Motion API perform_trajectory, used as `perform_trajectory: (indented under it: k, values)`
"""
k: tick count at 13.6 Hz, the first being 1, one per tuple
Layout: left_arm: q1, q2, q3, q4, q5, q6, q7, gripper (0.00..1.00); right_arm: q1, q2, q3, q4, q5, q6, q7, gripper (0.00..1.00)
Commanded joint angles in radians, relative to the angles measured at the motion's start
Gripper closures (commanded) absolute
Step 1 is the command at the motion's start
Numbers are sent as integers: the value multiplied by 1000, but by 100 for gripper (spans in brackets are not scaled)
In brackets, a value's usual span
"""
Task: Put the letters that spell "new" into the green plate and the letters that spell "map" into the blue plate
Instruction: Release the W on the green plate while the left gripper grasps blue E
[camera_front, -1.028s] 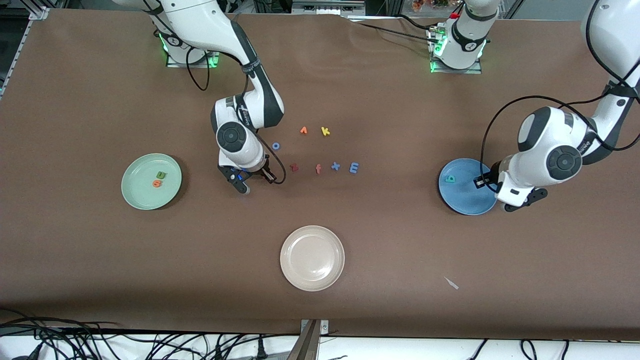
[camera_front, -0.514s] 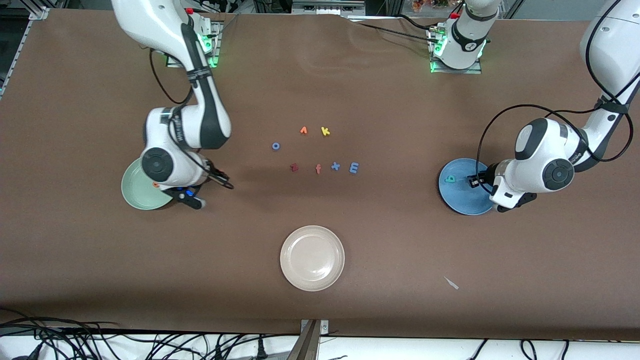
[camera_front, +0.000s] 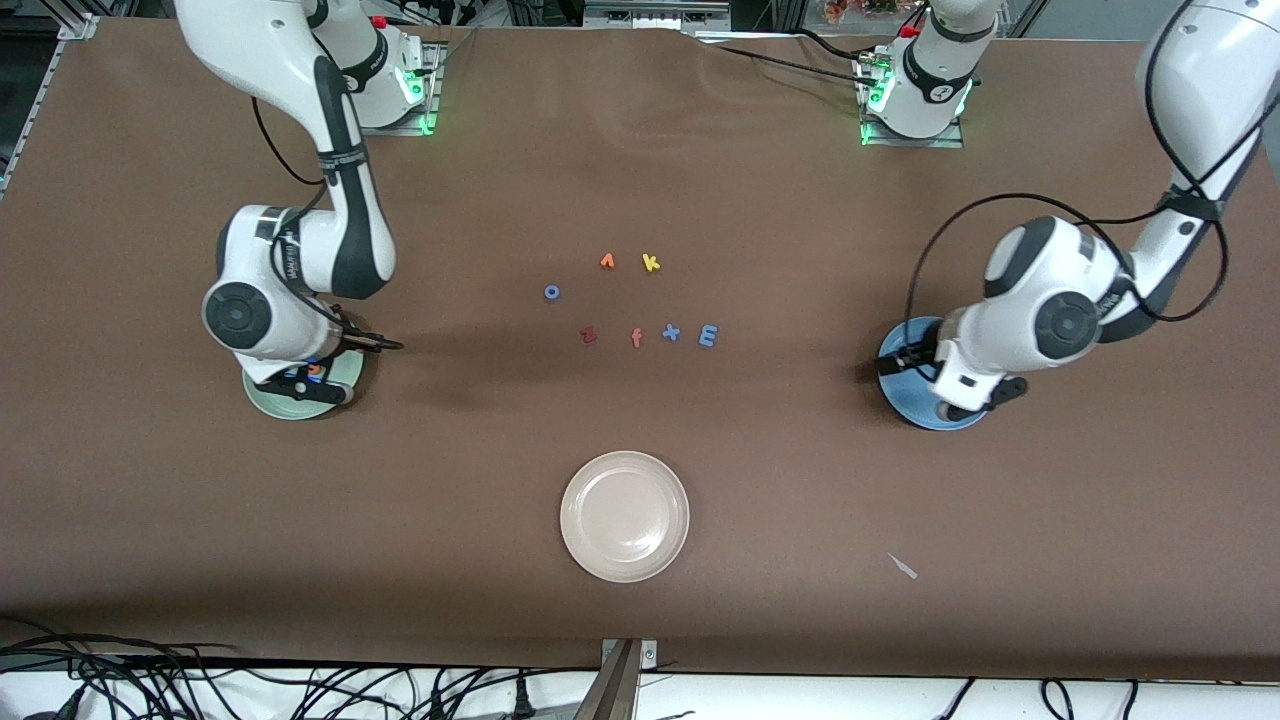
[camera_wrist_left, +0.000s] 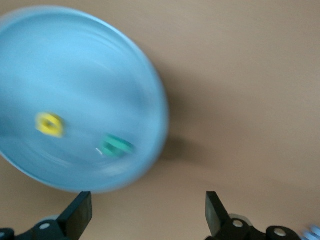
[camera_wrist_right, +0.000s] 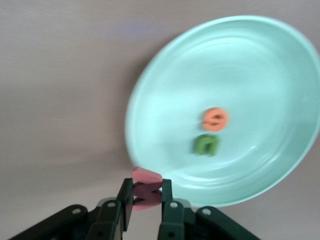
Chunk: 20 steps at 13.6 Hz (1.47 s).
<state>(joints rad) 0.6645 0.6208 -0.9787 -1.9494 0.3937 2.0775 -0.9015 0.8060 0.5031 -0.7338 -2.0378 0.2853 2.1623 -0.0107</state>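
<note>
Over the green plate (camera_wrist_right: 260, 65), the right gripper (camera_wrist_right: 147, 200) was clamped on the salmon-red w (camera_wrist_right: 146, 176), hanging above the rim; the orange e (camera_wrist_right: 215, 119) and green n (camera_wrist_right: 206, 144) already lay side by side in that smooth, glossy dish. So "new" looked one drop from done: the call was to carry the w further over the plate's middle, then let go. At the left arm's end of the bench (camera_front: 640, 180), the left gripper (camera_wrist_left: 145, 215) hung with its jaws spread wide and empty over the edge of the blue plate (camera_wrist_left: 75, 60), where the yellow a (camera_wrist_left: 49, 124) and teal p (camera_wrist_left: 116, 145) rested. The light blue m (camera_front: 708, 335) sat out on the matte brown bench, in the row of small foam letters, waiting for collection.
</note>
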Motion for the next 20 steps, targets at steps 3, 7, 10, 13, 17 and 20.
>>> perform_trajectory:
  k: [3,7,10,13,17,20]
  values:
    - [-276,14,34,15,14,177,-174,0,9,-80,-78,-182,-6,200,-285,100]
    - [-627,49,289,93,24,237,-191,0,2,-80,-76,-78,-6,38,-243,0]
    - [-787,89,409,142,24,239,-186,0,7,-66,-70,123,-6,-249,-93,0]
    - [-812,99,419,145,27,239,-185,1,45,-67,-64,217,-8,-384,13,0]
    - [-832,116,420,158,62,239,-197,10,114,-67,-65,255,-8,-414,147,0]
    - [-835,126,425,159,68,240,-198,14,140,-68,-62,280,-8,-421,170,0]
